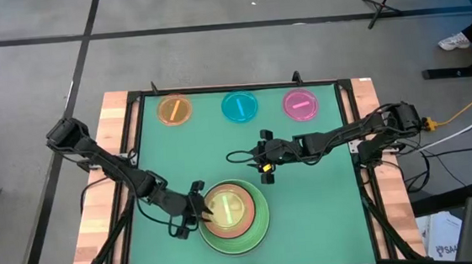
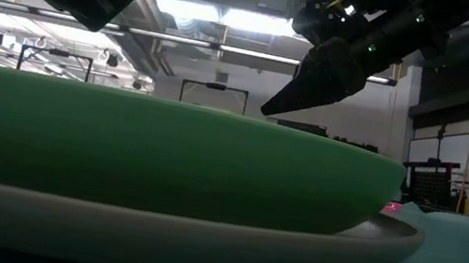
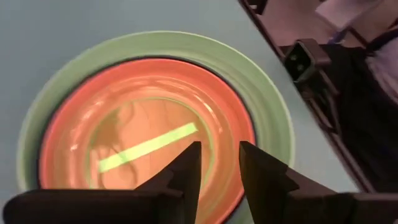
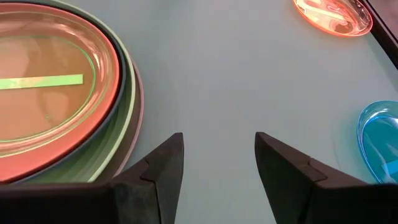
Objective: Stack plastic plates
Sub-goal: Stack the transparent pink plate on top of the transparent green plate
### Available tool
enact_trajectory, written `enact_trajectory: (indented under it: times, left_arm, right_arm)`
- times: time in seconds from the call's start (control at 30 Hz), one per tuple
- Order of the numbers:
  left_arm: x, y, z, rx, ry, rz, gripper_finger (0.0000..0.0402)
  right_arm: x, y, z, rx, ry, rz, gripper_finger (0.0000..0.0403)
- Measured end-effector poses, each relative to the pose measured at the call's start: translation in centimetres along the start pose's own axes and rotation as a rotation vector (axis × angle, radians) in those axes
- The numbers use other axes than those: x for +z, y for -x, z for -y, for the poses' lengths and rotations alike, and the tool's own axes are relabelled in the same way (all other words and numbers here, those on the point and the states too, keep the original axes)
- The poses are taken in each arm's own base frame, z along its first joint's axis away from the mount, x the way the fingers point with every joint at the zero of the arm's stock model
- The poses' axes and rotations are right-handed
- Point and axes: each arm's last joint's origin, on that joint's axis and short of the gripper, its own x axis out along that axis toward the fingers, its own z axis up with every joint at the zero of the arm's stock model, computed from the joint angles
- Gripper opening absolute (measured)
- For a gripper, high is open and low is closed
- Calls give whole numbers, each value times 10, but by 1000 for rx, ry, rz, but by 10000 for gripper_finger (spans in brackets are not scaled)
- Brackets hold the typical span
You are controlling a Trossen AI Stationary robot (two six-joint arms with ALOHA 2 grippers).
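We take the stack of plates (image 1: 234,216) as our landmark. It sits at the near edge of the green bench (image 1: 325,192), toward the camera-side rail. From the bottom up we read a grey-white plate (image 2: 368,240), a light green plate (image 1: 258,223), a dark teal plate (image 4: 122,87) visible only as a thin rim, a salmon plate (image 3: 68,118), and a translucent green plate (image 3: 149,146) with a bright green bar across its centre.

The left hand (image 1: 198,204) is at the stack's left rim, over the edge of the salmon plate. In the left wrist view its two dark fingers (image 3: 186,174) stand a narrow gap apart with nothing between them, so we read this hand as open and empty, poised just above the translucent green plate.

The right hand (image 1: 266,170) hangs above the bench just beyond the stack, on its far right side, not touching it. In the right wrist view its fingers (image 4: 165,165) are spread wide with bare bench between them: open and empty.

Three small plates lie in a row well beyond the stack, along the far edge of the bench: an orange plate (image 1: 174,111) farthest left, a cyan plate (image 1: 240,107) in the middle, and a magenta plate (image 1: 300,104) farthest right. They are apart from one another.
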Motion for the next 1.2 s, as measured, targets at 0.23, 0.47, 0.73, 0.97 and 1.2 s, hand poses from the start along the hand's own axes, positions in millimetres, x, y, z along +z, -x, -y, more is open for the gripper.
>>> enact_trajectory:
  times: [0.23,0.47,0.73,0.97,1.2]
  left_arm:
    - [1,0,-1,34,-43,13,103]
    - [-4,-1,-8,226,-108,104,103]
    - [-23,3,-24,246,-116,229,103]
    - [-45,22,-41,258,-70,352,103]
    - [-64,36,-48,312,2,445,103]
  right_arm:
    - [0,0,0,0,0,0,186]
    - [0,0,0,0,0,-2,186]
    - [-2,2,6,-71,7,-27,186]
    - [-9,7,34,-149,-15,-124,186]
    - [-24,10,71,-252,-63,-247,186]
